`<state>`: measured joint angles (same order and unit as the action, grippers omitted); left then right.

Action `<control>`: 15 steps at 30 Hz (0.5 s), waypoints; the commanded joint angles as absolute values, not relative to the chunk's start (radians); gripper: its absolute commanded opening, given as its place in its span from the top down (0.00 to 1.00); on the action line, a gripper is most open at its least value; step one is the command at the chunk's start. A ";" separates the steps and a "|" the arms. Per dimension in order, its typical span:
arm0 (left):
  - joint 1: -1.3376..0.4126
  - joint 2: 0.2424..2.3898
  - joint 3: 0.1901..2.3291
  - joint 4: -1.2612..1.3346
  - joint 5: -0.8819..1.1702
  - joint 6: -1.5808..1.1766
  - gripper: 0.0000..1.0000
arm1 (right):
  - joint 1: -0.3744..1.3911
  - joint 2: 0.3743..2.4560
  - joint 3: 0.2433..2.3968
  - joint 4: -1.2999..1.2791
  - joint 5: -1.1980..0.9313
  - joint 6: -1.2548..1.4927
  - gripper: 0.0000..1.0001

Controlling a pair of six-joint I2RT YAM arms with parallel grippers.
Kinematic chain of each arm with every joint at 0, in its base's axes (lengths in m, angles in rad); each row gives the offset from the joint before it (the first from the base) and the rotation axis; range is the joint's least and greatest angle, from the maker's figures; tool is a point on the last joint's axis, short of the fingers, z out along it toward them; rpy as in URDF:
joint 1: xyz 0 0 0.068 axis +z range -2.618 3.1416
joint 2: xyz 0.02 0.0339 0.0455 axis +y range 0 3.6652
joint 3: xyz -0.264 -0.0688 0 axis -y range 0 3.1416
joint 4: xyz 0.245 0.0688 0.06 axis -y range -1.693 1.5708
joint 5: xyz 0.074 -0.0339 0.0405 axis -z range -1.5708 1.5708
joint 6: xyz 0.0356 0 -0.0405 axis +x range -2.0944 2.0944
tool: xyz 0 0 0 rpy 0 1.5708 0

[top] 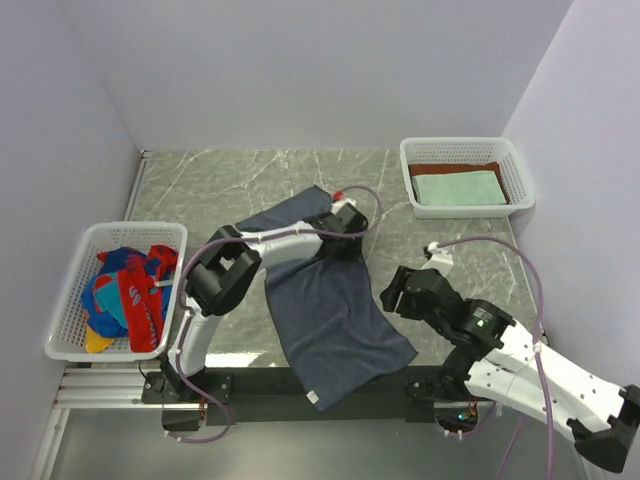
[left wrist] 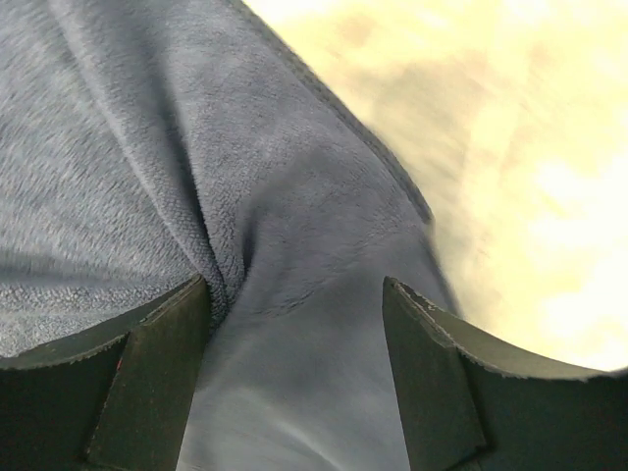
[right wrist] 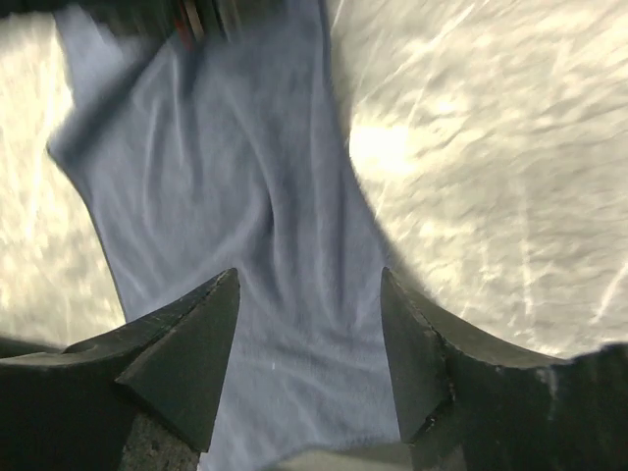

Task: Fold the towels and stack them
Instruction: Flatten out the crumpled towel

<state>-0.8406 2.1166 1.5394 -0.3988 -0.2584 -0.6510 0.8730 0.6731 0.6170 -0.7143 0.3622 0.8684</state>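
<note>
Done: folded mint-green towel [top: 458, 187] atop rust-brown towel [top: 455, 168] in white mesh basket [top: 515, 165], far right of dark slate-blue plush towel [top: 335, 320] | Now: that towel unfolded on tabletop [top: 220, 180]; left end effector [left wrist: 294, 299] parted astride its far ridge, right end effector [right wrist: 309, 285] parted, empty, at its right edge | Pending: bright patterned towels [top: 130, 290], second mesh basket [top: 70, 300] to its left.

a robot lab cell: bare white walls [top: 300, 70] boxing in a marble-look table [top: 220, 185].

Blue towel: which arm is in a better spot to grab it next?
Probably left. The left gripper sits open on the far end of the slate-blue towel, a ridge of cloth between its fingers. The right gripper, also open, is only near its right edge.
</note>
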 commanded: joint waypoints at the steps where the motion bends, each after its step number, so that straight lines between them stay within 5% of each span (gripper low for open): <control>1: -0.943 2.096 1.509 -0.368 -0.169 -0.624 0.25 | 0.803 0.637 0.609 -0.704 0.414 0.832 0.33; 5: -0.957 1.932 1.433 -0.331 -0.213 -0.652 0.23 | 0.772 0.638 0.623 -0.669 0.379 0.772 0.18; 9: -0.931 1.746 1.367 -0.415 -0.343 -0.733 0.18 | 0.767 0.678 0.634 -0.629 0.339 0.706 0.19; 15: -0.928 1.602 1.234 -0.603 -0.468 -0.891 0.21 | 0.744 0.771 0.627 -0.557 0.276 0.635 0.39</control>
